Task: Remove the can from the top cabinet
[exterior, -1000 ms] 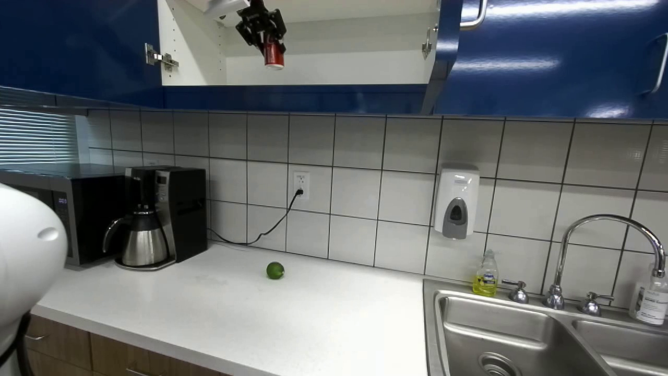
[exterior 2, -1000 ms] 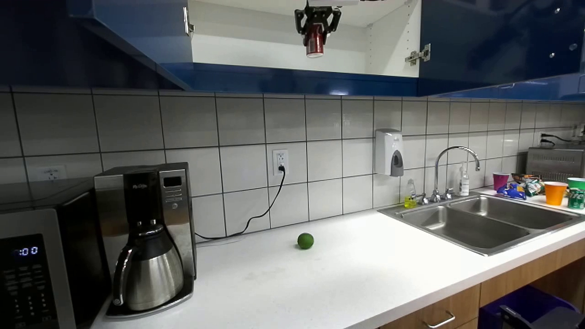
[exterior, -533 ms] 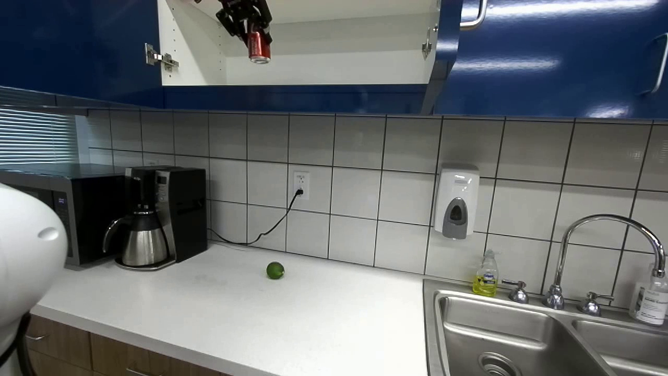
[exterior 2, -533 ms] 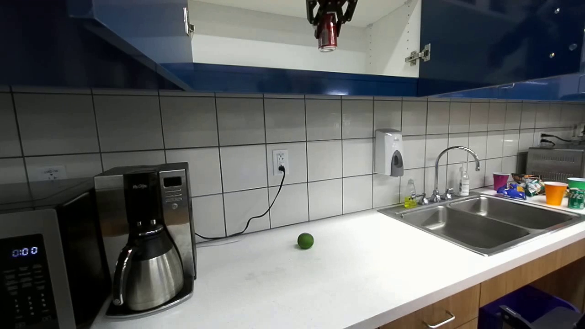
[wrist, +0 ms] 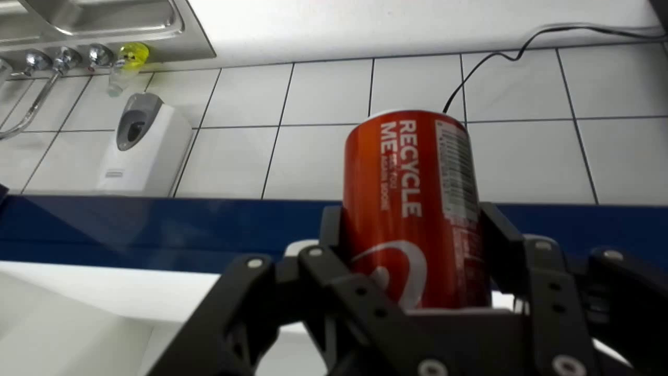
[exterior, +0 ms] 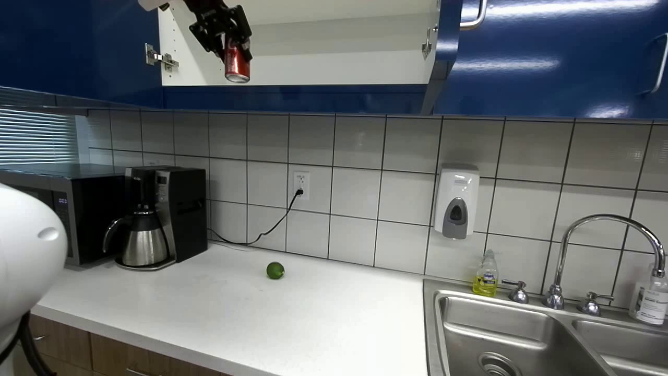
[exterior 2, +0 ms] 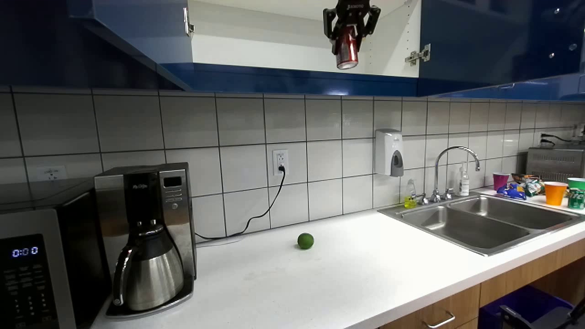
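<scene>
The can [wrist: 407, 172] is red with white lettering and a barcode; its pale end points down and it tilts slightly. My gripper [wrist: 411, 211] is shut on it, one finger on each side. In both exterior views the can [exterior: 237, 67] [exterior 2: 347, 55] hangs from the gripper [exterior: 237, 51] [exterior 2: 347, 45] in front of the open top cabinet [exterior: 297, 98] [exterior 2: 292, 80], a little above its blue lower edge. In the wrist view the blue lower edge of the cabinet [wrist: 156, 224] lies behind the can. The gripper hides the can's upper part.
Open blue doors [exterior: 78, 47] [exterior 2: 498, 41] flank the opening. Below is a white counter [exterior: 250, 318] with a green ball [exterior: 275, 270], a coffee maker [exterior: 172, 214] and a microwave [exterior: 94, 209]. A sink [exterior: 436, 334] with a faucet and soap dispenser [exterior: 457, 201] stands to one side.
The gripper and can have moved out from the cabinet, leftward in one exterior picture and rightward in another. They dropped, look larger, and the can tilts more.
</scene>
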